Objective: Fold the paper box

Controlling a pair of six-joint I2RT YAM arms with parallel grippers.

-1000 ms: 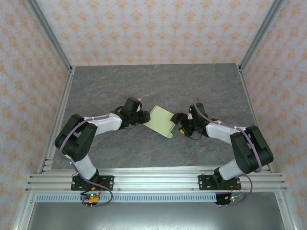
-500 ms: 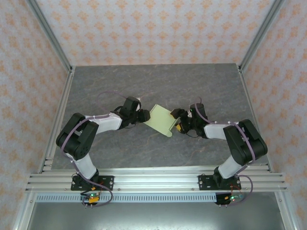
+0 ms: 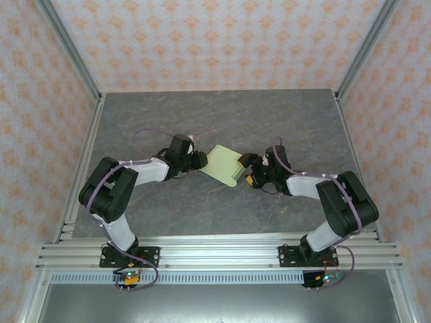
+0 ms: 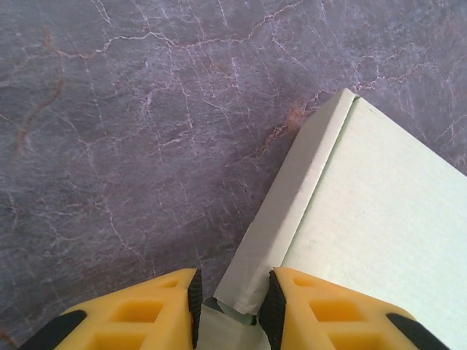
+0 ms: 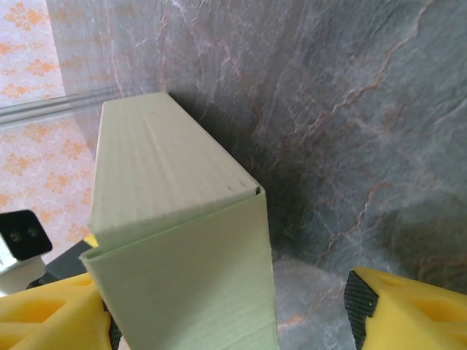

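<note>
The paper box (image 3: 222, 163) is pale yellow-green card, folded into a small flat box and lying on the grey marbled table between the two arms. My left gripper (image 3: 201, 161) is at its left end. In the left wrist view the box's narrow side wall (image 4: 292, 211) runs down between the yellow fingers (image 4: 321, 321) of the left gripper (image 4: 232, 306); the right pad touches the card, the left pad stands a little apart. My right gripper (image 3: 245, 167) is at the box's right end. It stands open (image 5: 233, 313), with the box (image 5: 175, 240) against its left finger and a wide gap to the right one.
The grey marbled table (image 3: 222, 114) stretches behind and in front of the box. Patterned walls and aluminium frame posts (image 3: 67, 47) close in the back and sides. The rail (image 3: 215, 256) with both arm bases runs along the near edge.
The left jaws have narrowed around the box's end. The right gripper has moved left and slightly back against the box, which has shifted a little toward the back left.
</note>
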